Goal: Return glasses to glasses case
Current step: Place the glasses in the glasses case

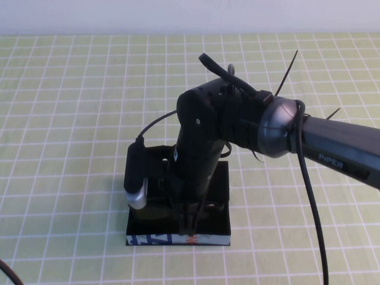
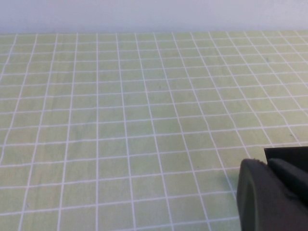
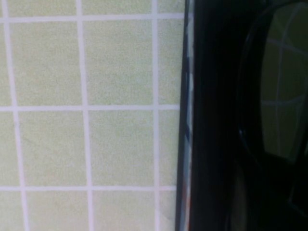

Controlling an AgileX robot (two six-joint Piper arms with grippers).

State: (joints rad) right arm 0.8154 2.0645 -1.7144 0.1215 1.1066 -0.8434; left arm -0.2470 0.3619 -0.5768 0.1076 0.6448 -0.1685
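Observation:
The glasses case (image 1: 217,196) is a black box on the green checked cloth, with its blue, white and orange front side (image 1: 154,239) toward the camera. My right gripper (image 1: 190,221) points down into the case, and the arm hides most of the inside. In the right wrist view, the case's wall (image 3: 211,120) and patterned edge (image 3: 185,144) run beside the cloth. A lens of the dark-framed glasses (image 3: 284,86) lies inside the case, close to the camera. My left gripper (image 2: 274,197) shows only as a dark part in front of the case's corner.
Green cloth with a white grid (image 1: 71,119) surrounds the case on all sides. The right arm (image 1: 332,148) comes in from the right. A pale wall (image 1: 178,15) borders the far edge. A black cable (image 1: 9,273) crosses the front left corner.

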